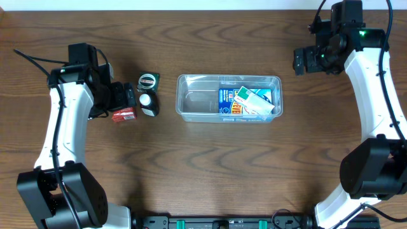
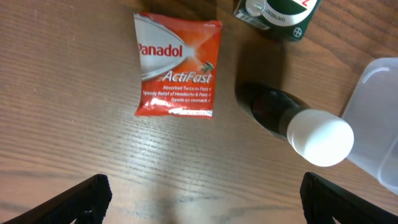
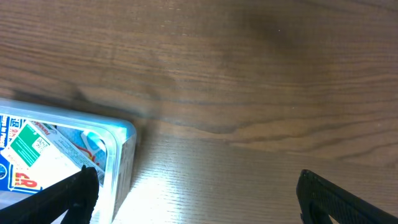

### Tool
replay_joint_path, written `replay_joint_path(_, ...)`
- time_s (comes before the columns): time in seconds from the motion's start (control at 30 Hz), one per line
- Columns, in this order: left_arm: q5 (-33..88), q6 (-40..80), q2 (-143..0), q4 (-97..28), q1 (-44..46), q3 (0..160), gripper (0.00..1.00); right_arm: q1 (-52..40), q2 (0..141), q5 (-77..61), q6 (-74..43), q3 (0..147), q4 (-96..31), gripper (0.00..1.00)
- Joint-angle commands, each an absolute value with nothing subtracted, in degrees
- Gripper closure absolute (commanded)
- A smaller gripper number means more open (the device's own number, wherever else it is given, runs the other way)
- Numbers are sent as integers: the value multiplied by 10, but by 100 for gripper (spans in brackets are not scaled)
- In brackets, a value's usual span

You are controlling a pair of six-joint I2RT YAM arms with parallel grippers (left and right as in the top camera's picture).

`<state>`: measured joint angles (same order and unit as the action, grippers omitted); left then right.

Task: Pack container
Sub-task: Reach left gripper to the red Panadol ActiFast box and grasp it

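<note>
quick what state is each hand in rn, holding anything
left hand: open, holding nothing, near the red Panadol sachet
right hand: open, holding nothing, by a corner of the container

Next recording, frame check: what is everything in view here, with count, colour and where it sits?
container: one, clear plastic, table centre, left half bare
blue package: one, blue, in the container's right half
white and green package: one, lying on the blue one
sachet: one, red and white, marked Panadol ActiFast, flat on the table left of the container
bottle: one, dark with white cap, between sachet and container
green box: one, dark green, beyond the bottle, partly cut off in the left wrist view
table: one, brown wood
left gripper: open, empty, above the table near the sachet
right gripper: open, empty, above bare table off the container's corner
</note>
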<state>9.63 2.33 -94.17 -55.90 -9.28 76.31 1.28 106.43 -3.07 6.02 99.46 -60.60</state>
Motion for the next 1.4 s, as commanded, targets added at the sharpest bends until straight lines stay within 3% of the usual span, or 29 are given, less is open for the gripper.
replay_joint_path(0.0, 90, 5, -940, -550, -102, 767, 2, 15, 1061, -30, 52, 996, -607, 1)
replay_joint_path(0.47, 86, 51, -937, -518, -104, 789, 2, 15, 1061, -30, 52, 996, -607, 1)
replay_joint_path(0.97, 85, 50, -1026, -722, -112, 1003, 2, 15, 1061, -30, 52, 996, -607, 1)
replay_joint_path(1.37, 83, 42, -1152, -724, -112, 1003, 2, 15, 1061, -30, 52, 996, -607, 1)
